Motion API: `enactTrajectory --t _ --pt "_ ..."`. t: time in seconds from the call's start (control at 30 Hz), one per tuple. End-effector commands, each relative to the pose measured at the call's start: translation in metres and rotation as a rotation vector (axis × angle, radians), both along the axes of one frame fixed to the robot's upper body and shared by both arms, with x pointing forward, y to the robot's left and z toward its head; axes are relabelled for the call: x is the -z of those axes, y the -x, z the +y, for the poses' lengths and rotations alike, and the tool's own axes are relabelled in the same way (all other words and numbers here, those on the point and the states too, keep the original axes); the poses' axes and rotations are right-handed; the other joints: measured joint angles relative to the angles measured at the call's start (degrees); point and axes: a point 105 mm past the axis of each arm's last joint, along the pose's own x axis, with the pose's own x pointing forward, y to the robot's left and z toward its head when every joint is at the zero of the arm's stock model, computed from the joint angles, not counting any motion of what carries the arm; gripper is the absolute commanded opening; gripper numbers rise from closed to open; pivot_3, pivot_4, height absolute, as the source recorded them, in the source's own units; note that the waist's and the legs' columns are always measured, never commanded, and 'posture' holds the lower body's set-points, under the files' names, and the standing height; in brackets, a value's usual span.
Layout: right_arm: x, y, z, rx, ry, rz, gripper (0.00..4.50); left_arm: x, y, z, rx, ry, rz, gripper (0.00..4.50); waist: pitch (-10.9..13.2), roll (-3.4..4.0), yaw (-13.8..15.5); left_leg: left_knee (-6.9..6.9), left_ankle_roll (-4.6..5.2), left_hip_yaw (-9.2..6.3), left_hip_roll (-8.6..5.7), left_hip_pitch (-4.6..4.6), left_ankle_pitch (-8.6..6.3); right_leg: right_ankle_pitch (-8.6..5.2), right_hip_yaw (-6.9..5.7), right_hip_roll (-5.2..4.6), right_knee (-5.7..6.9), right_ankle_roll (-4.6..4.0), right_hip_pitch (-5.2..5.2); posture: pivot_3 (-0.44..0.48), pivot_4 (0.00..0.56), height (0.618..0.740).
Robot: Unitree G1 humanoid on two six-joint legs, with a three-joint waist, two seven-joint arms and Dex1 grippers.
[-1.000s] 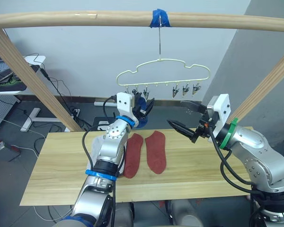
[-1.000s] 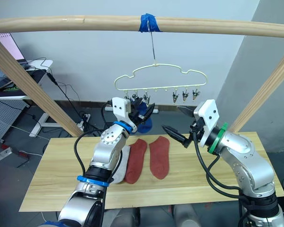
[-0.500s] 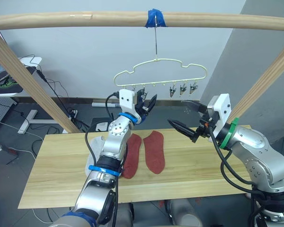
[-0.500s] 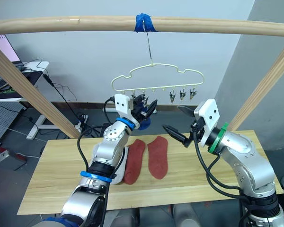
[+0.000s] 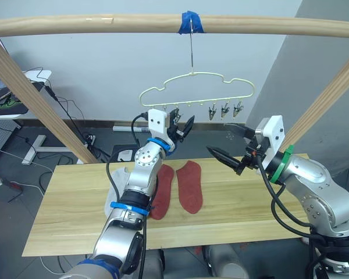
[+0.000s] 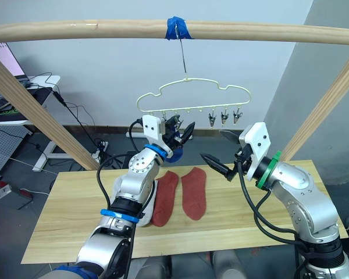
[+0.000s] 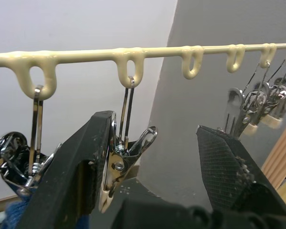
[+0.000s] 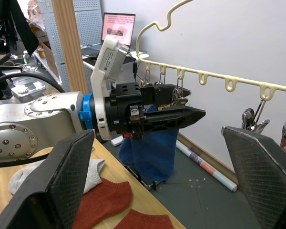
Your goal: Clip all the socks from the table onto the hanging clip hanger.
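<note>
**A:** So where's the left end effector point(image 5: 182, 123) sitting? From the head camera it's raised right under the thin pale yellow wire clip hanger with the wavy cloud-like top point(image 5: 198, 87), at the left end of its bar.

**B:** Yep, and its two black fingers are spread apart, not gripping anything. In the wrist view a small metal clip point(image 7: 125, 157) hangs just beside one black finger point(image 7: 81, 167), looks like it's touching it, while the other finger stands well off to the side. A blue fabric sock point(image 8: 155, 148) hangs down just below that end effector.

**A:** And the right end effector point(image 5: 227, 141)?

**B:** Wide open too, empty, held above the long light wood plank bench point(image 5: 70, 203), off to the right of the hanger and lower than its clips.

**A:** Sock count on the bench?

**B:** Two rust red ankle socks point(image 5: 189, 186) lying flat side by side near the middle, and a light grey sock point(image 8: 57, 172) bunched up just left of them, partly behind the left arm. Can't tell if there's a second grey one in that pile.

**A:** Hanger itself?

**B:** Hooked over a round wooden pole point(image 5: 104, 24) at a patch of blue tape point(image 5: 191, 22).
</note>
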Motion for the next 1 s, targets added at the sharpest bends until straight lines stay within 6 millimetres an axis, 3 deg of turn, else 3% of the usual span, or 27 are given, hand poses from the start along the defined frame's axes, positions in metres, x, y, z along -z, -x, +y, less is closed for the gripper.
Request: enactTrajectory --t 0.03,0.1,0.2,0.9,1.0 --pt "-0.0108 0.006 0.0001 -0.006 0.0 -0.062 4.5 -0.0178 0.0 -0.0027 0.005 0.016 -0.062 2.89 0.0 0.0 0.0 0.0 0.0 0.0 0.0 0.0 0.0 0.0 0.0 0.0 0.0 0.0 0.0 -0.244 0.171 0.74" --pt "-0.0108 0.0062 0.0005 -0.007 0.0 -0.061 4.5 -0.0177 -0.0004 -0.0024 0.003 0.016 -0.061 2.5 0.0 0.0 0.0 0.01 0.0 0.0 0.0 0.0 0.0 0.0 0.0 0.0 0.0 0.0 0.0 -0.244 0.171 0.74" --pt "-0.0108 0.0062 0.0007 -0.008 0.0 -0.061 4.5 -0.0176 -0.0015 -0.0015 -0.003 0.017 -0.058 1.57 0.0 0.0 0.0 0.01 0.0 0.0 0.0 0.0 0.0 0.0 0.0 0.0 0.0 0.0 0.0 -0.243 0.173 0.74" --pt "-0.0112 0.006 0.0025 -0.014 0.001 -0.059 4.5 -0.0176 -0.0036 0.0 -0.009 0.018 -0.054 1.57 0.0 0.0 0.0 0.02 0.0 -0.01 0.0 0.0 0.0 0.0 0.0 0.0 0.01 0.01 0.01 -0.238 0.171 0.74" --pt "-0.0119 0.0055 0.003 -0.015 -0.002 -0.06 4.5 -0.0165 -0.004 0.0011 -0.012 0.016 -0.047 0.8 0.0 0.0 0.0 0.02 0.0 -0.01 0.0 0.0 0.0 0.01 0.0 0.0 0.02 0.01 0.01 -0.237 0.171 0.74"
